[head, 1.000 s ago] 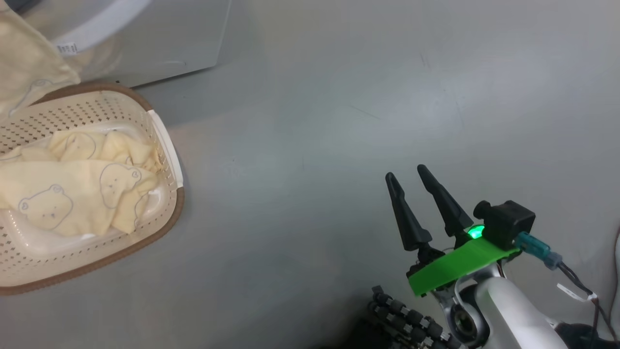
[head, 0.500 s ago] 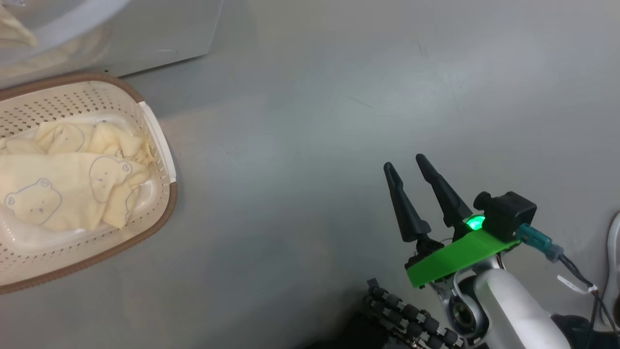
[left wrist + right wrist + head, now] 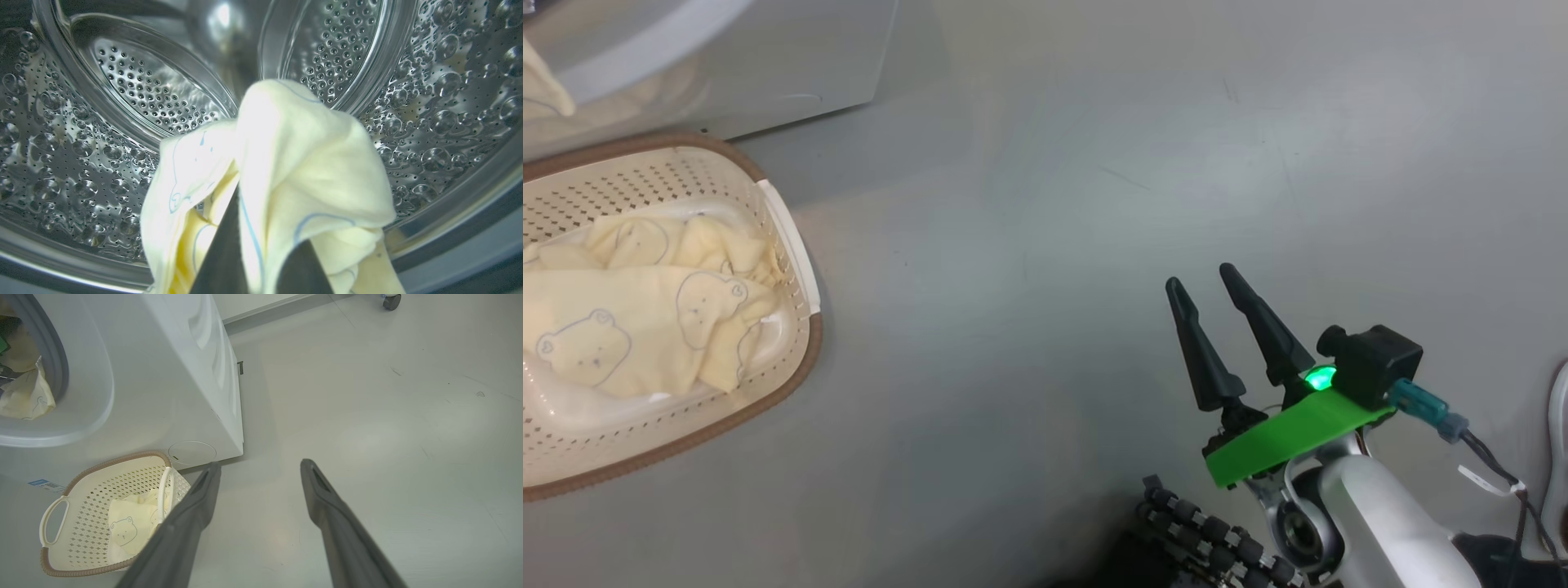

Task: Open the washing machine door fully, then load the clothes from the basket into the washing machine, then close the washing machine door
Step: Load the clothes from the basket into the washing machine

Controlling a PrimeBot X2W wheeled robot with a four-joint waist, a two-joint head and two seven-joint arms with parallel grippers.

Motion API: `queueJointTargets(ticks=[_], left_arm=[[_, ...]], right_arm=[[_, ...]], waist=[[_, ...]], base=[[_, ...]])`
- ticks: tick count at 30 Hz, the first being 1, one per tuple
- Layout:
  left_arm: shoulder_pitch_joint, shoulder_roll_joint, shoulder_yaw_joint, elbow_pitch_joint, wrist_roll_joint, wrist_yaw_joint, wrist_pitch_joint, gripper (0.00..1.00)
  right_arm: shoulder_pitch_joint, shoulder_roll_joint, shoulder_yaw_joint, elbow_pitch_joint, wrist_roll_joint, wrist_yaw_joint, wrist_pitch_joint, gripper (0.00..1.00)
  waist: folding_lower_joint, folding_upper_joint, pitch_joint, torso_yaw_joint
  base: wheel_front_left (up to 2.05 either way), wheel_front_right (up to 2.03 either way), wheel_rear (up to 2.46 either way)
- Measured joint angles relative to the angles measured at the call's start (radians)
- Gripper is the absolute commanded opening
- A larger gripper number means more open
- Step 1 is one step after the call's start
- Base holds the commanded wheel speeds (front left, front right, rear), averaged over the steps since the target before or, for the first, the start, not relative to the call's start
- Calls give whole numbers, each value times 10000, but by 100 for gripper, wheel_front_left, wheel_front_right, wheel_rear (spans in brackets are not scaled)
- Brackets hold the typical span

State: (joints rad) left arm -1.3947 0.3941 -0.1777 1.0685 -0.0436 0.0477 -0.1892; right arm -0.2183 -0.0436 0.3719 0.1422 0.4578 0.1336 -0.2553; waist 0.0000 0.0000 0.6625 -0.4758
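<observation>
My left gripper (image 3: 261,220) is shut on a cream-yellow garment (image 3: 302,163) with blue line prints, held inside the steel perforated drum (image 3: 143,81) of the washing machine (image 3: 163,375). The same garment (image 3: 24,396) hangs in the machine's opening. More clothes (image 3: 629,327) lie in the cream basket (image 3: 792,245), which stands on the floor in front of the machine. My right gripper (image 3: 1199,278) hovers open over bare floor, well right of the basket, with nothing between its fingers (image 3: 327,506). The washing machine door is out of view.
Grey floor stretches to the right of the machine and basket. A small blue-and-white sticker (image 3: 43,484) marks the machine's lower front. A caster wheel (image 3: 391,300) stands far off. Cables run behind the right wrist (image 3: 1462,433).
The garment at the head view's upper left has moved up and away toward the machine. The head camera has shifted slightly. The right gripper stays open and in place.
</observation>
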Motion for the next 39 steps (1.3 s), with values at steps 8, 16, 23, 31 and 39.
queueJointTargets(ticks=[8, 16, 23, 31, 39], left_arm=[[-434, -291, -203, 1095, 54, -31, 1070, 100], [-502, -441, -180, 1701, -140, 4, 1546, 100], [-498, -677, -123, 1964, -479, 75, 1457, 100], [-40, -1210, 188, 2063, -1058, 240, 717, 100], [884, -1810, 407, 2086, -1549, 128, -259, 100]], right_arm=[[10, 0, 61, 79, 0, 0, 0, 100], [16, 0, 56, 98, 0, 0, 0, 100], [52, 0, -113, 117, -63, 0, 0, 100], [104, 0, -491, 163, -368, 0, 0, 100], [367, -2, -784, 230, -548, 0, 0, 100]], waist=[[0, 1, -206, 71], [0, 1, -404, 154], [0, 1, -702, 312], [0, 0, -1184, 631], [0, 0, -1850, 1057]], base=[[0, 0, 0], [0, 0, 0], [0, 0, 0], [0, 0, 0], [0, 0, 0]])
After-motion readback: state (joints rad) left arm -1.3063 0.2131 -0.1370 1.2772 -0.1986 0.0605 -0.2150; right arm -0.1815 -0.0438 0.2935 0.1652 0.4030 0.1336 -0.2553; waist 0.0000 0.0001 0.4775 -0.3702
